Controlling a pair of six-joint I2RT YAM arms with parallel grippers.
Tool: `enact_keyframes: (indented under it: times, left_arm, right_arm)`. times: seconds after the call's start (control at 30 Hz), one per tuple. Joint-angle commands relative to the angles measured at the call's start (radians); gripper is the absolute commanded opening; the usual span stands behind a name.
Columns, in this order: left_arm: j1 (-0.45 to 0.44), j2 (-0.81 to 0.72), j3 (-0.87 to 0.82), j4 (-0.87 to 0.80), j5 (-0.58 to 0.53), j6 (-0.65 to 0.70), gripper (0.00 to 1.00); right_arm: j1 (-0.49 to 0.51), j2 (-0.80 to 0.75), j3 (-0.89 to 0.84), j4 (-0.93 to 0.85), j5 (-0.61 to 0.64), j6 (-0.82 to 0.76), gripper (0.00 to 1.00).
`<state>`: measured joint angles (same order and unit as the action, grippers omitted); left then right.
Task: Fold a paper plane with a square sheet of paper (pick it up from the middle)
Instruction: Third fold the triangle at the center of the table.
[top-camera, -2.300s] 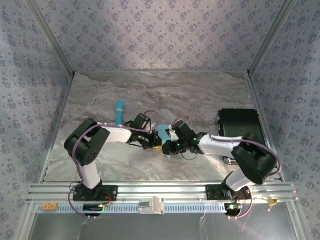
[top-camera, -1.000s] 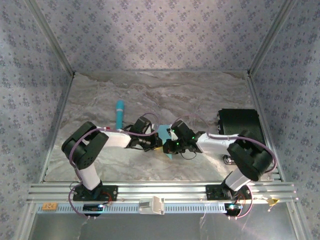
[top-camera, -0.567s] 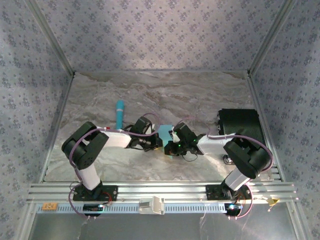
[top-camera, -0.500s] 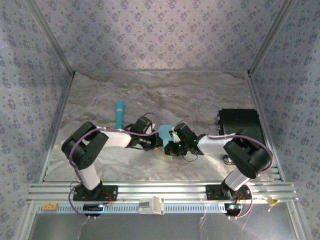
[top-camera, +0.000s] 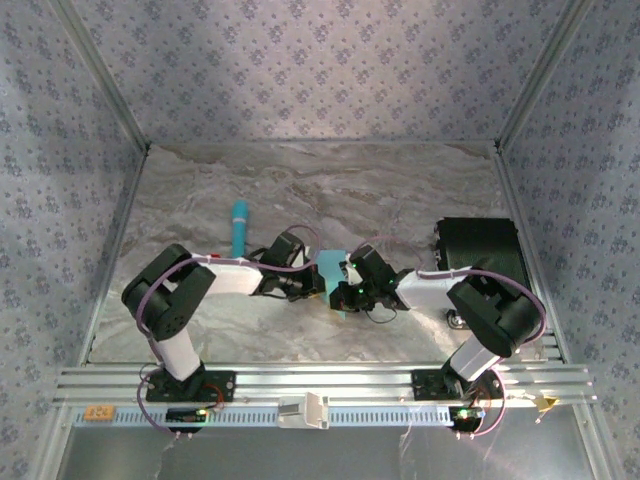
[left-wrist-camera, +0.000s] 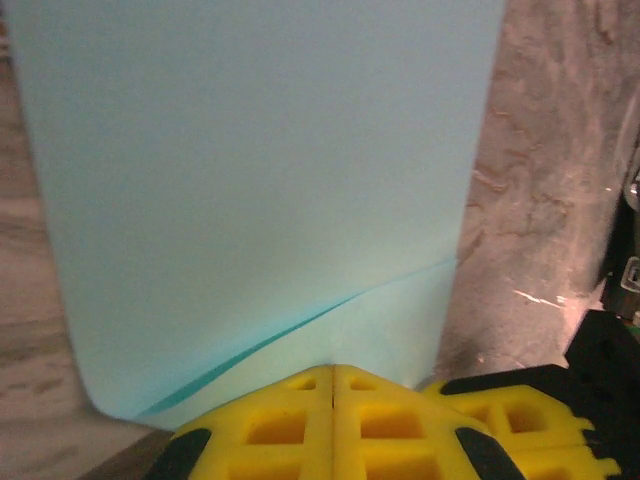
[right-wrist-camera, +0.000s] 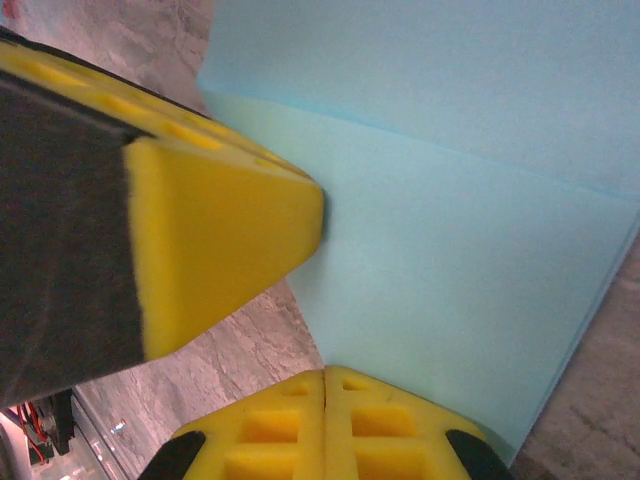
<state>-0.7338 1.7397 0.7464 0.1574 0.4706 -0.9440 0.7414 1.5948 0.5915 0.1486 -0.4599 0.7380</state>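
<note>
More of thin light cyan-blue paper sheet (top-camera: 332, 266) shows between arms than moments back; right arm's elbow has drawn inward. Paper sheet sits mid-table, partly folded, slanting layer edge visible. Left gripper (left-wrist-camera: 333, 372) clenched on its near edge. Right gripper (right-wrist-camera: 325, 375) clenched on another edge, tips of both nearly meeting. Slim turquoise pen-like stick (top-camera: 239, 228) lies well apart on marbled grey table (top-camera: 420, 190). Risk: opposing pulls may tear sheet; slipping pinch would skew crease.
</note>
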Motion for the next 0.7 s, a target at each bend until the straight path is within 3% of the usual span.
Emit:
enact_keyframes:
  times: [0.0,0.37,0.67]
  left_arm:
    - [0.018,0.019,-0.001,-0.027,-0.043,0.018,0.0]
    - [0.142,0.021,0.009,-0.068,-0.047,0.099,0.0]
    - [0.171,-0.03,0.031,-0.112,-0.037,0.121,0.0]
  right_arm:
    - [-0.007,0.002,-0.041,-0.088,0.035,0.011,0.0]
    - [-0.007,-0.006,-0.056,-0.099,0.038,0.006,0.0]
    - [-0.01,-0.007,-0.056,-0.086,0.028,0.002,0.0]
